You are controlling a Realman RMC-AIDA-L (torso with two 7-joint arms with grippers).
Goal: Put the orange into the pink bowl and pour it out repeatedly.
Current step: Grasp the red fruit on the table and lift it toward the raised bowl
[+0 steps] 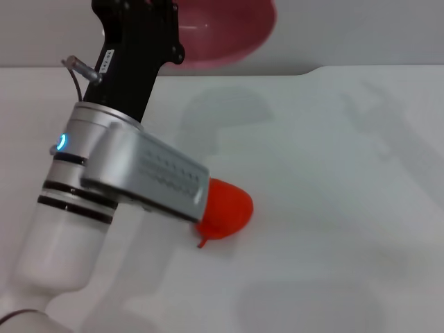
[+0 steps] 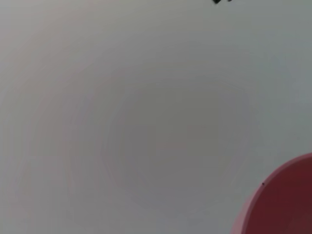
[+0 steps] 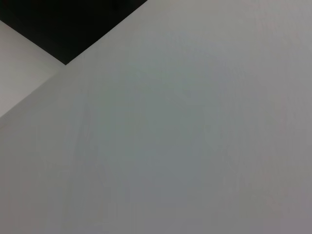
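Observation:
In the head view the orange point(image 1: 226, 208) lies on its side on the white table point(image 1: 333, 173), its left part hidden behind my left arm's silver link. High at the back, the pink bowl point(image 1: 225, 31) hangs tilted above the table and casts a shadow below it. My left gripper point(image 1: 170, 35) is shut on its left rim. The left wrist view catches a slice of the pink bowl point(image 2: 287, 204) over bare table. My right gripper shows in no view.
My left arm point(image 1: 125, 173) crosses the left half of the head view and covers the table there. The table's back edge point(image 1: 312, 69) runs just under the bowl. The right wrist view shows white table and a dark corner point(image 3: 63, 24) beyond its edge.

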